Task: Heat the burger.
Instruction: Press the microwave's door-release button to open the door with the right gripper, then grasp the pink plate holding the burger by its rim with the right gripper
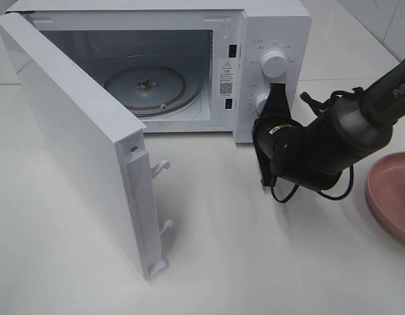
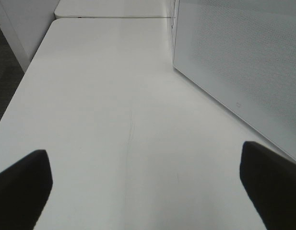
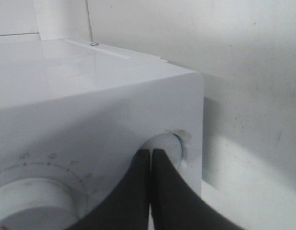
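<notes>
Nearest, the left gripper (image 2: 145,155) is hovering over the table (image 2: 100,105), jaws spread wide and empty, standing clear beside the swung-open door (image 1: 77,151). The plate (image 1: 389,197) is lying at the right edge, its visible part bare. The right arm (image 1: 346,125) is reaching in low, the right gripper (image 1: 276,90) pinched shut on nothing, tips resting against the lower knob (image 1: 261,102), probably to turn it. Beyond, the turntable (image 1: 144,84) is sitting empty; the burger is showing in no view, so heating looks premature.

White microwave (image 1: 271,39), pink plate (image 1: 390,190), black fingers (image 3: 162,191).
</notes>
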Robot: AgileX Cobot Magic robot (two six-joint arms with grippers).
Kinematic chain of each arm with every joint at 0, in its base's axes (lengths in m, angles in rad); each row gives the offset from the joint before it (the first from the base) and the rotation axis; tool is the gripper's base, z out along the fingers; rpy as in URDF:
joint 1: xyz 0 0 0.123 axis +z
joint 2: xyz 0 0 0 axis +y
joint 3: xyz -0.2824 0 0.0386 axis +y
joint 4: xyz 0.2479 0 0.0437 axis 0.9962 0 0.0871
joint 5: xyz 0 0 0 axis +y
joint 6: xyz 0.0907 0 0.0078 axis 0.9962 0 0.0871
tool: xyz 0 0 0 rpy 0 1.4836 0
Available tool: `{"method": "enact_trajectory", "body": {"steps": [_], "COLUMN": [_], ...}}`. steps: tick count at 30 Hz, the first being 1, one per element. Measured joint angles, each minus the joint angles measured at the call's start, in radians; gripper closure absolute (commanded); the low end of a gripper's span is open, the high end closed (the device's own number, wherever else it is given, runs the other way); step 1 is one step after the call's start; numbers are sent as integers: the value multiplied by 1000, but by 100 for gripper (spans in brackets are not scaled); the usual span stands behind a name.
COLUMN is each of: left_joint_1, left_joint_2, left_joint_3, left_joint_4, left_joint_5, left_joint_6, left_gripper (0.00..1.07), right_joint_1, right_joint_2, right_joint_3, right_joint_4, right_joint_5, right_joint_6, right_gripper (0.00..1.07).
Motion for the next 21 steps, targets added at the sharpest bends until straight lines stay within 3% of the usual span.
{"method": "enact_trajectory", "body": {"steps": [21], "left_joint_1": [0], "left_joint_2": [0], "left_joint_3": [0], "left_joint_4": [0], "left_joint_5": [0], "left_joint_6": [0], "left_gripper": [4], "right_joint_1": [0], "right_joint_2": [-273], "right_joint_3": [183], "right_joint_4": [-27], "right_joint_5": [228], "right_joint_6": [-215], "right_gripper": [107]}}
